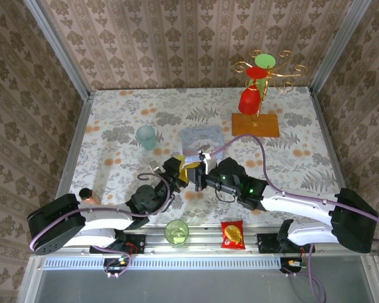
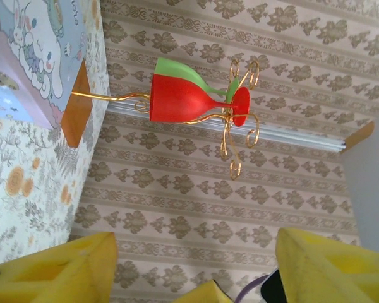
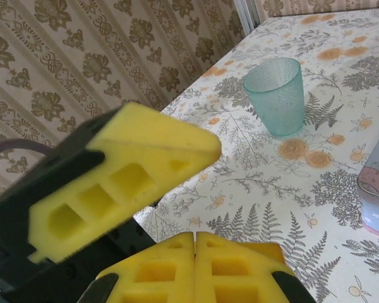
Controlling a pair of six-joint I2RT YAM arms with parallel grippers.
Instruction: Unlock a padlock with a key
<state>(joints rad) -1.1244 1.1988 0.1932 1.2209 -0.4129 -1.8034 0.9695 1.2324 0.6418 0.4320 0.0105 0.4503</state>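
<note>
Tin (image 3: 378,186) cut by frame edge; padlock, key too small to tell

The top camera hangs high behind the arms and looks down on the blue tin (image 1: 202,140). The left wrist camera sits raised and close by the tin, tipped sideways, looking past it to the gold stand (image 2: 230,120). The right wrist camera, also raised, catches the tin's edge and the teal cup (image 3: 275,95) farther off.

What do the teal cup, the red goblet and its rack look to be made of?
Teal cup: probably translucent plastic, with a pebbled, frosted wall. Red goblet: likely opaque matte plastic, no glints. Rack: thin gold-coloured metal wire with shiny curls, on an orange base of unclear material.
</note>
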